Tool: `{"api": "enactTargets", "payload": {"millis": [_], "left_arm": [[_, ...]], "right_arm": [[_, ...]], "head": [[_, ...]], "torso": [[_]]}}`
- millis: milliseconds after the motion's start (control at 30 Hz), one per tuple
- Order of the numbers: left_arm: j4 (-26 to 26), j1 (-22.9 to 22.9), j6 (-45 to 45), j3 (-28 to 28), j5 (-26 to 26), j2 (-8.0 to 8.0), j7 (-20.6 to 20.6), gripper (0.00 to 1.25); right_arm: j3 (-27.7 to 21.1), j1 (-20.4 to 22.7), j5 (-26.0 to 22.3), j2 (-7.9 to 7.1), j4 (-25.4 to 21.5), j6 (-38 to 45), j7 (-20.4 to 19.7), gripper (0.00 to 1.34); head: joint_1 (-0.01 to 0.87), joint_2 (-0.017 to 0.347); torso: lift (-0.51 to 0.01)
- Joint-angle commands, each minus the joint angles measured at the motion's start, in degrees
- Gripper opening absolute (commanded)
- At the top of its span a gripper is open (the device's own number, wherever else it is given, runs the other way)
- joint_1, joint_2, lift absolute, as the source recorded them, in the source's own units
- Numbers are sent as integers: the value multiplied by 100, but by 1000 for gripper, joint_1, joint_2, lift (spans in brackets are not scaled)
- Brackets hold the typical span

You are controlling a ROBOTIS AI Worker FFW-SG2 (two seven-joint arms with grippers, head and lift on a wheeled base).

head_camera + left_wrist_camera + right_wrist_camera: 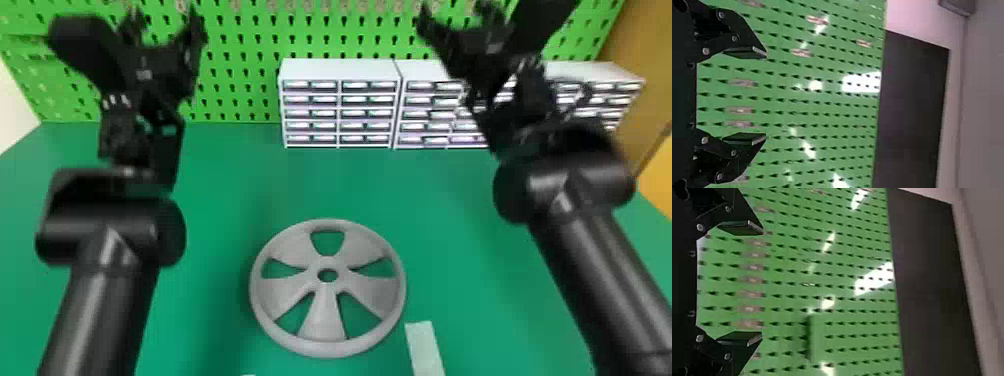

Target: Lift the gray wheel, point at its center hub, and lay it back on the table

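gray wheel point(322, 320) on green table point(225, 185) | pegboard point(240, 75) and drawer cabinets point(342, 70) behind | left pincer point(164, 17), right pincer point(454, 11) released

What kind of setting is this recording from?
Probably a workshop or lab bench: a green pegboard stands behind the green table, with small-drawer cabinets along the back.

The gray wheel point(322, 320) looks like smooth matt plastic, the green pegboard point(836, 119) shiny and glossy.

Wheel point(322, 320) on table point(215, 200) before drawer cabinets point(340, 71).
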Motion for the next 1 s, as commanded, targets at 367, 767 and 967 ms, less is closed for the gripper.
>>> {"api": "enactTargets", "payload": {"millis": [367, 767, 967], "left_arm": [[13, -1657, -340, -374, -329, 368, 80, 742], [5, -2958, -419, -585, -338, 614, 141, 744], [-110, -3617, -481, -839, -338, 781, 229, 744]], "right_arm": [[-172, -1546, 287, -244, -833, 106, -109, 1011], [-172, -2794, 402, -376, -1053, 255, -144, 1075], [-181, -3269, 560, -393, -1247, 246, -205, 1080]], "head": [[692, 48], [692, 48], [692, 48]], "torso": [[-96], [-96], [-96]]}}
